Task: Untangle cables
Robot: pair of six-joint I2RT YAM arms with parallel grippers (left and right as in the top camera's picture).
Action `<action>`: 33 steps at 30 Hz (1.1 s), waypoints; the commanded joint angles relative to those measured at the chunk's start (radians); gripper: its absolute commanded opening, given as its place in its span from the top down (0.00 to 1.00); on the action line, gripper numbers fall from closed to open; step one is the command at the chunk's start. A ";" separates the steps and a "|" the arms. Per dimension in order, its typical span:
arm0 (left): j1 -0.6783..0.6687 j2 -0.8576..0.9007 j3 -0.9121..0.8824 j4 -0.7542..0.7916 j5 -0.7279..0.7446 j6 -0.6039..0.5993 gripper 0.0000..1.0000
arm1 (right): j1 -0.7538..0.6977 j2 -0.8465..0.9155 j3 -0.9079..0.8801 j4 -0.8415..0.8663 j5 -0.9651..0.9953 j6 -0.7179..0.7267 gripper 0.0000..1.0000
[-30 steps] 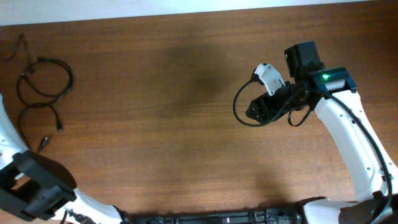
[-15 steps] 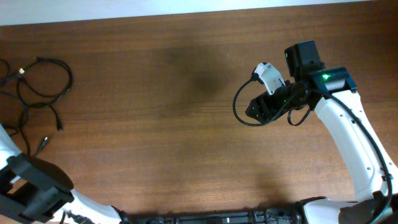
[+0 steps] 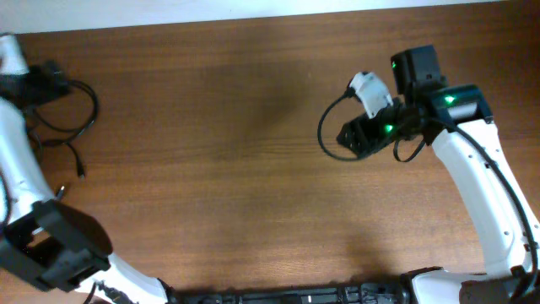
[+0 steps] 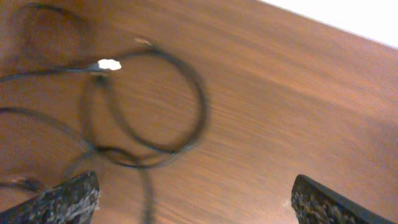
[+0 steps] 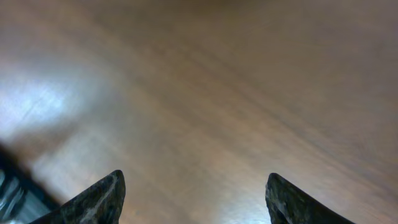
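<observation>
The cables (image 3: 88, 111) lie in loose black loops at the table's far left, with a strand running down to a plug (image 3: 59, 192). My left gripper (image 3: 40, 83) hovers over their upper part. In the left wrist view the cables (image 4: 198, 118) form overlapping rings with a silvery-tipped plug (image 4: 110, 64), and my left gripper (image 4: 196, 182) is open wide with one strand lying on the table under the gap. My right gripper (image 3: 350, 137) is on the right side, far from the cables. It is open in the right wrist view, right gripper (image 5: 194, 177), above bare wood.
The wooden table (image 3: 219, 169) ends at a pale back edge (image 3: 253, 10). A black wire (image 3: 323, 135) from the right wrist's white camera (image 3: 369, 86) loops beside that arm. Dark arm bases (image 3: 295, 295) run along the front edge.
My left arm has moved in from the left edge and down to above the cables. The cables' top-left strand shifted. The right arm moved slightly up and to the right.
</observation>
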 commanded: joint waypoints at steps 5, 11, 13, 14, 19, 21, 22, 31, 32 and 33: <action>-0.286 -0.002 0.010 -0.153 0.034 0.039 0.01 | -0.003 0.000 0.100 0.047 0.360 0.266 0.29; -0.446 -0.002 0.010 -0.168 0.034 0.039 0.01 | -0.003 0.000 0.100 0.110 0.388 0.310 0.01; -0.473 -0.002 0.010 -0.167 0.034 0.039 0.01 | -0.003 0.000 0.100 0.110 0.388 0.310 0.01; -0.484 -0.002 0.010 -0.167 0.034 0.039 0.01 | -0.003 0.000 0.100 0.110 0.388 0.309 0.01; -0.526 -0.002 0.010 -0.167 0.034 0.039 0.01 | -0.003 0.000 0.100 0.109 0.388 0.309 0.01; -0.526 -0.002 0.010 -0.167 0.034 0.039 0.01 | -0.003 0.000 0.100 0.109 0.388 0.309 0.01; -0.526 -0.002 0.010 -0.167 0.034 0.039 0.01 | -0.003 0.000 0.100 0.109 0.388 0.310 0.01; -0.526 -0.002 0.010 -0.167 0.034 0.039 0.01 | -0.003 0.000 0.100 0.109 0.388 0.309 0.01; -0.526 -0.002 0.010 -0.167 0.034 0.039 0.01 | -0.003 0.000 0.100 0.109 0.388 0.309 0.01; -0.526 -0.002 0.010 -0.167 0.034 0.039 0.01 | -0.003 0.000 0.100 0.109 0.388 0.309 0.01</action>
